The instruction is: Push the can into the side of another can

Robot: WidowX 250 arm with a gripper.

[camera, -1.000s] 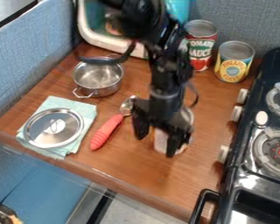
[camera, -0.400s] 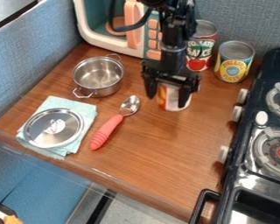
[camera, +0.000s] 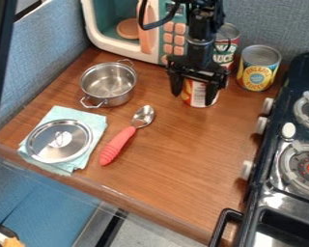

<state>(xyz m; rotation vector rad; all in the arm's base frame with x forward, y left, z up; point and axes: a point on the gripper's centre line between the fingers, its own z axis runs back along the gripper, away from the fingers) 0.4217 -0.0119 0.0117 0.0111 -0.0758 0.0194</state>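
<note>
a brown wooden worktop [camera: 176,164] has a black stove [camera: 276,193] along its right side in the view and a toy microwave [camera: 134,50] at the back. my black hand [camera: 194,99] hangs near the back, open, with the small can between its two sides. left of it sits a steel pot [camera: 107,86]; nearer me, a lid [camera: 58,141] lies on a folded cloth [camera: 73,167]. behind the hand stand a blue-and-yellow can [camera: 258,72] and, closer, a red-and-white can [camera: 227,47]. smallest of the cans, the small can [camera: 199,94] is upright, just in front of the red-and-white can; i can't tell whether they touch. i judge it stiff, fairly light and smooth enough to slip, so i'd hold it low around its middle and slide it gently, lest it tip.
</note>
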